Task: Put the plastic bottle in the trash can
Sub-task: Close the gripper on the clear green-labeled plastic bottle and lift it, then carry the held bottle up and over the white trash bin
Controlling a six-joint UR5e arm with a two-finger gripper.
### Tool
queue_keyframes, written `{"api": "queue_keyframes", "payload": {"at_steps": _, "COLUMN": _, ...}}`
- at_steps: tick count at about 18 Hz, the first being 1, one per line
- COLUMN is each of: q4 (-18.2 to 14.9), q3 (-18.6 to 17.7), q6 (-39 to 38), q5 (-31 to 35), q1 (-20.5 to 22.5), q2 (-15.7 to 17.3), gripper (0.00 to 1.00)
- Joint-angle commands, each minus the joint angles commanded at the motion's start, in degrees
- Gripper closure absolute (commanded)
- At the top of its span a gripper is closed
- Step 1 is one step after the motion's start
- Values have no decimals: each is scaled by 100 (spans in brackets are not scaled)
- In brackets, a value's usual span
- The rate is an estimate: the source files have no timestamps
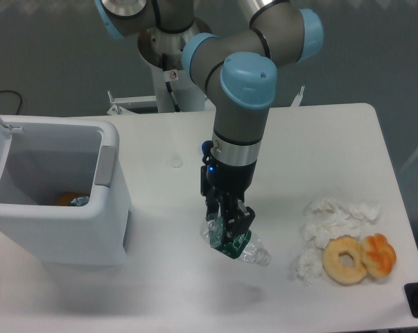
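On the table, trash can as landmark, at the left edge, lid open. Right of the trash can, above mid-table: plastic bottle, held in the gripper. Farther right of the trash can: crumpled tissues, then a doughnut and a bread roll beside it.

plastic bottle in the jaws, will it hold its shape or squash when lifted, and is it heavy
The plastic bottle looks thin, clear and crinkled, so it will probably squash under the gripper rather than stay stiff. It appears empty, so it is likely light. Its smooth surface could slip or twist in the jaws.
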Motion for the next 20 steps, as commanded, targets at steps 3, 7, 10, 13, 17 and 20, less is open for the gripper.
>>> {"api": "queue_keyframes", "payload": {"at_steps": 3, "q4": 18, "q3": 0, "q6": -185, "q5": -105, "q1": 9, "q2": -9, "gripper": 38}}
{"api": "queue_keyframes", "payload": {"at_steps": 7, "q4": 26, "q3": 44, "q6": -422, "q5": -255, "q1": 9, "q2": 0, "gripper": 38}}
{"api": "queue_keyframes", "payload": {"at_steps": 10, "q4": 53, "q3": 96, "q6": -834, "q5": -605, "q1": 70, "q2": 52, "gripper": 38}}
{"api": "queue_keyframes", "payload": {"at_steps": 13, "q4": 53, "q3": 158, "q6": -1238, "q5": -800, "q1": 97, "q2": 158, "gripper": 38}}
{"api": "queue_keyframes", "payload": {"at_steps": 17, "q4": 61, "q3": 246, "q6": -1950, "q5": -1124, "q1": 175, "q2": 272, "gripper": 38}}
{"api": "queue_keyframes", "payload": {"at_steps": 20, "q4": 53, "q3": 246, "q6": -2442, "q5": -1231, "q1": 193, "q2": 421, "gripper": 38}}
